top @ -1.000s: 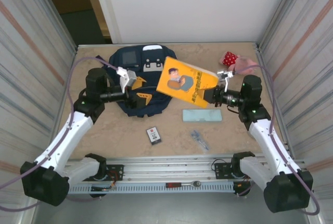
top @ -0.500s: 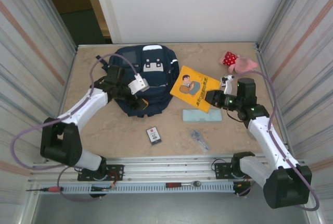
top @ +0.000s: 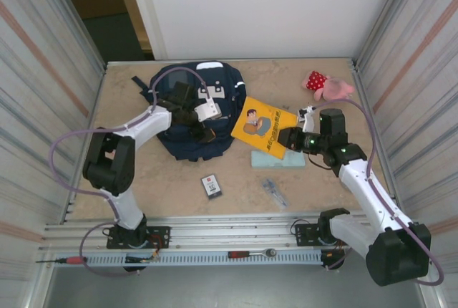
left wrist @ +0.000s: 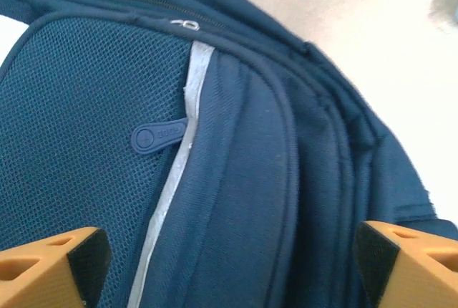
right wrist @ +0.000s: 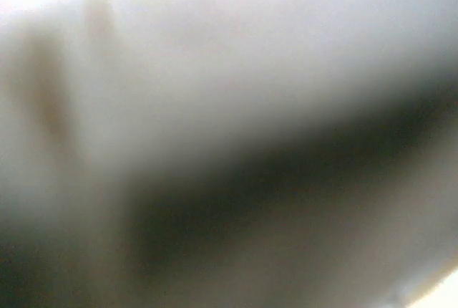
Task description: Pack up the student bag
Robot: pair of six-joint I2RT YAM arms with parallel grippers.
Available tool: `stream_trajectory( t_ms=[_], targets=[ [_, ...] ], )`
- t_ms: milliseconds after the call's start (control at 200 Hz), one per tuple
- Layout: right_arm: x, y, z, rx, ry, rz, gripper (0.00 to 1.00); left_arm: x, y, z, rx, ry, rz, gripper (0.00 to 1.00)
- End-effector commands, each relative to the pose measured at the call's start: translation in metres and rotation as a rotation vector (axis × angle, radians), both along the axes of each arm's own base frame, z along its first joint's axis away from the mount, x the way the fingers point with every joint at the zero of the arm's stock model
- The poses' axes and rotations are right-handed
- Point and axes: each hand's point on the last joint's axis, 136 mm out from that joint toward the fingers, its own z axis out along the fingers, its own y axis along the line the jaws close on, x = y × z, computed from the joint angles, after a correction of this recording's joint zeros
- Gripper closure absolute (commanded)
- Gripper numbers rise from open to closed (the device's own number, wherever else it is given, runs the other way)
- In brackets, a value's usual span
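Left gripper (left wrist: 229,258), spread empty, has swung onto the navy backpack (top: 187,149), likely to open it; my right gripper (top: 284,138) still pinches the lowered yellow book (top: 262,124).

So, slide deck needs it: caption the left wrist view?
Left jaws open over the student bag, zipper pull between them.

Navy student bag (top: 189,149), pale stripe; yellow book (top: 263,125); plush toy (top: 329,87) pink, dotted red.
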Motion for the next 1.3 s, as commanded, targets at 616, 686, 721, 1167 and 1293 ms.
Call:
stream_trajectory(
  t_ms=[616,686,721,1167,1293],
  targets=[
    [0.015,-0.022,0.011,0.106,0.141,-0.314,1.0,0.006,-0.003,0.105,-0.204,-0.069,0.227,1.0],
    [0.014,-0.017,0.015,0.138,0.165,-0.32,1.0,0.007,-0.005,0.12,-0.243,-0.044,0.255,1.0],
    [0.013,-0.013,0.018,0.143,0.17,-0.322,1.0,0.007,-0.006,0.128,-0.261,-0.038,0.265,1.0],
    [0.008,0.055,0.035,0.324,0.228,-0.318,1.0,0.014,-0.011,0.168,-0.418,0.061,0.334,1.0],
    [0.016,0.088,0.039,0.374,0.214,-0.283,1.0,0.015,-0.01,0.167,-0.418,0.065,0.341,1.0]
  ],
)
